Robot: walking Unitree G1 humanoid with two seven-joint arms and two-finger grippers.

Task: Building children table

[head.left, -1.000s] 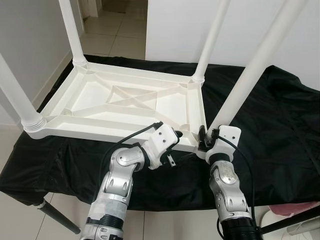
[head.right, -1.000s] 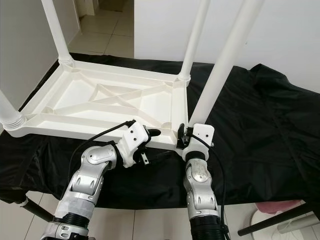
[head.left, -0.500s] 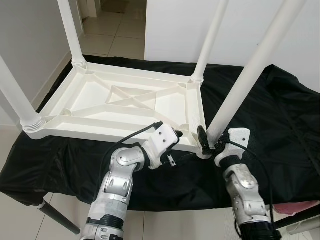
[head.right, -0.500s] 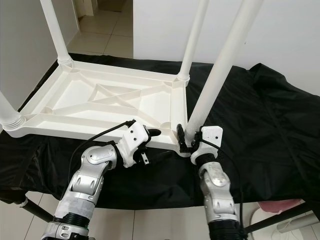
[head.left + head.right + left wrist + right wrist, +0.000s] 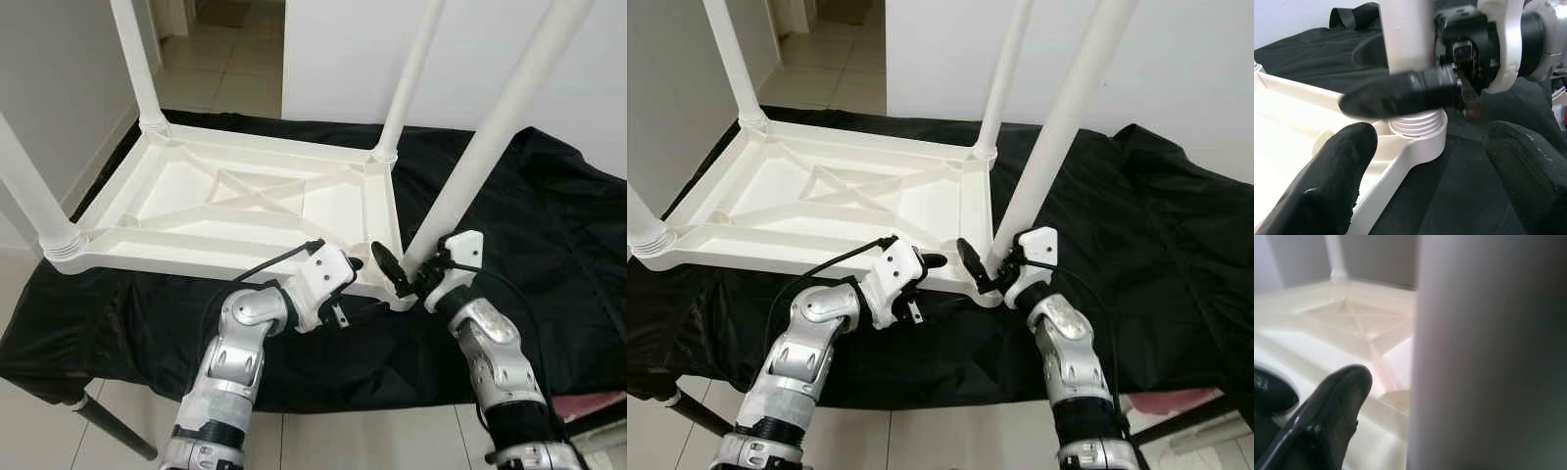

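You get bright, even daylight and sharp head views; the black cloth [image 5: 549, 225] swallows shadow detail. In your wrist views, the near black fingers [image 5: 1327, 181] and white plastic leg [image 5: 1488, 352] blur.

No text, label, brand, number or sign can be read on anything here.
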